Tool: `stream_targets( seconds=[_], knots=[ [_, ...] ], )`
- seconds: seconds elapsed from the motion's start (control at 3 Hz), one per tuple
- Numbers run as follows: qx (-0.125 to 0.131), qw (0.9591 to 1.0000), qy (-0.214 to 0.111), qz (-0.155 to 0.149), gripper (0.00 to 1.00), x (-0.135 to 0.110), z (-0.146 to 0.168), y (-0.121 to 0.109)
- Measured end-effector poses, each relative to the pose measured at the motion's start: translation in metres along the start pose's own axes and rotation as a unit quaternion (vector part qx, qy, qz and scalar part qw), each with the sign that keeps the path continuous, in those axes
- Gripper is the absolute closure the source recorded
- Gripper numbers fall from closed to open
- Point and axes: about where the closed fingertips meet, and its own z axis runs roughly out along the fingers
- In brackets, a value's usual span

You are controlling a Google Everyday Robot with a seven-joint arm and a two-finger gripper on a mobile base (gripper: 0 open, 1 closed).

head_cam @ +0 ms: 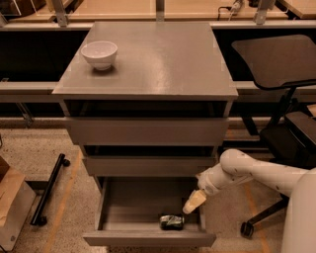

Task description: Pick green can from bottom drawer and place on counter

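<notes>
If the gripper (194,201) is open, I cannot tell. The can (172,221) lies just lower left of it, in the drawer (148,240)

The counter (163,59) carries a white bowl (99,53) (far-left corner) — the gripper (192,203) hangs over the bottom drawer (148,240).

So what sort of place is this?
Probably an office-like lab: grey drawer cabinet, wheeled chair, workbenches behind. The gripper hangs over the open bottom drawer, near the green can.

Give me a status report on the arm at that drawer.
Arm's gripper low over open bottom drawer. Small green can on its side at drawer front, just beside gripper, not lifted. Nothing between them.
</notes>
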Motion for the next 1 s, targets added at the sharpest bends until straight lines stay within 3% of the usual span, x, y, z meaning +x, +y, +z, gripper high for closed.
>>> stream_targets(
  seconds=[0.33,1.0],
  knots=[
    [-0.001,0.9999,0.002,0.016,0.00,0.006,0.022,-0.003],
    [-0.026,0.9996,-0.006,0.006,0.00,0.012,0.101,-0.025]
  ],
)
